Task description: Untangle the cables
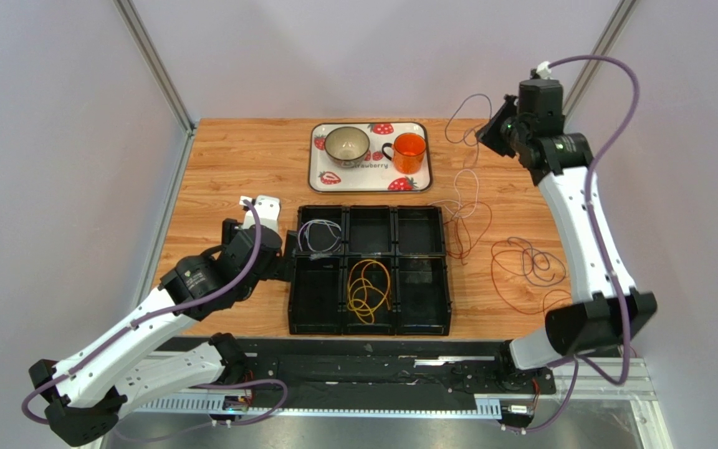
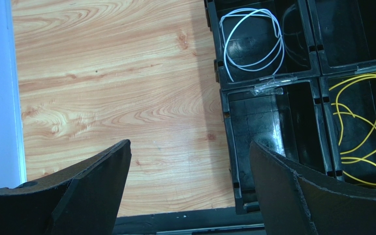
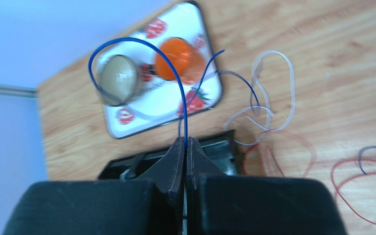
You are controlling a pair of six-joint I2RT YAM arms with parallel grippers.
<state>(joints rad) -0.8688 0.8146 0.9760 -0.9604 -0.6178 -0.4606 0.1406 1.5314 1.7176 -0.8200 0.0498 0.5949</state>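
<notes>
Checking top view: right gripper [image 1: 492, 131] up at far right, loose cables [image 1: 528, 265] heaped right of the bin [image 1: 290, 281]. Left wrist: left gripper [image 2: 190, 191] spread wide, empty, left of bin; white cable [image 2: 280, 46], yellow cable [image 2: 338, 105] inside. Right wrist: jaws clenched on blue cable [image 3: 126, 41]. Risk: blue snags the heap, drags it or slips out.

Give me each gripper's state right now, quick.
Left gripper: open, holding nothing.
Right gripper: shut on the blue cable.
</notes>
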